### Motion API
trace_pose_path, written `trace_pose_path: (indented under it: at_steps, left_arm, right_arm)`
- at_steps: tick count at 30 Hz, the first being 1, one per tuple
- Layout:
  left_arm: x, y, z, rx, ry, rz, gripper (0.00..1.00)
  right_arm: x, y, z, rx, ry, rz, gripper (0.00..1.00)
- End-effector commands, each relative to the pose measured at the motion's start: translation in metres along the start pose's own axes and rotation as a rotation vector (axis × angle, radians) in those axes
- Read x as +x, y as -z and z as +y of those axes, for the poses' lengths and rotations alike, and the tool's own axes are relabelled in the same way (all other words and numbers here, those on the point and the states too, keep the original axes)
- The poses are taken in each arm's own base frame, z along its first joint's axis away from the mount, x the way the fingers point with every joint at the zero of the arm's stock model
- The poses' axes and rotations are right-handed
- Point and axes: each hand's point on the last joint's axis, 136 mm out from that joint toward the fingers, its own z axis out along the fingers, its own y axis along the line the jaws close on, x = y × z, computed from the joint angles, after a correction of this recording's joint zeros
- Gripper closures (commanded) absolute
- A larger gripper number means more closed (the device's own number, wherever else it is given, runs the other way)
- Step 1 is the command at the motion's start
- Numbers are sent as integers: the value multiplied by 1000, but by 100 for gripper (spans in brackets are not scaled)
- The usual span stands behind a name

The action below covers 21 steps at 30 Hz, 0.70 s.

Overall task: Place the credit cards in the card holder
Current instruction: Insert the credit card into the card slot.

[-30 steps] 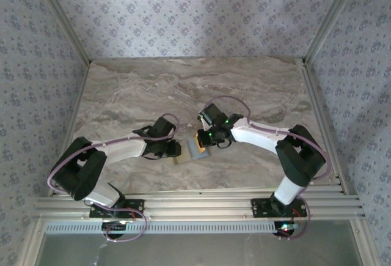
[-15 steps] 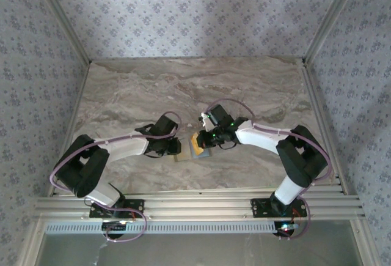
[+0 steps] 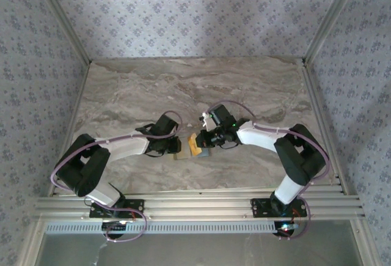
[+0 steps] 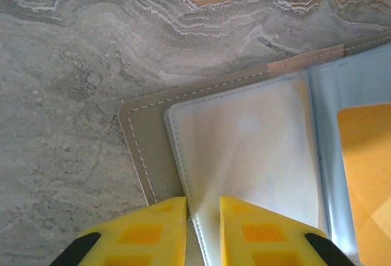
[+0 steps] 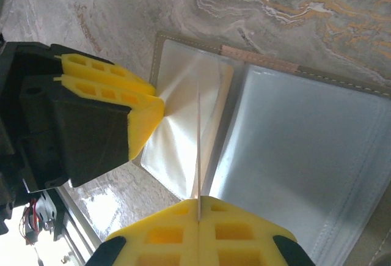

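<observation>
Patterned walls close around a marble table, where the card holder lies open between both arms. Left gripper is clamped on the edge of its clear left pocket and holds it raised; right gripper pinches a credit card edge-on, its long edge facing that pocket's mouth, just ahead

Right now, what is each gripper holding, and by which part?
Right gripper: credit card, by one edge. Left gripper: card holder, by a clear sleeve's edge.
</observation>
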Motion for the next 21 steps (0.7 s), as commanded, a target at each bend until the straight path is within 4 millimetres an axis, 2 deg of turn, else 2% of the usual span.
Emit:
trace_pose_path:
  at_steps: [1,4,21]
  left_arm:
    - [30,-13,36,-134,-7,89,81]
    - [30,-14,36,-135,-6,91,81]
    - [30,-15,35,-127,-6,89,81]
  right_arm:
    - [9,-6,-5,-34,-57,30,100]
    - [12,-7,-11,-32,-83,34,100]
    - [20,-14,-12,-94,-133,47,100]
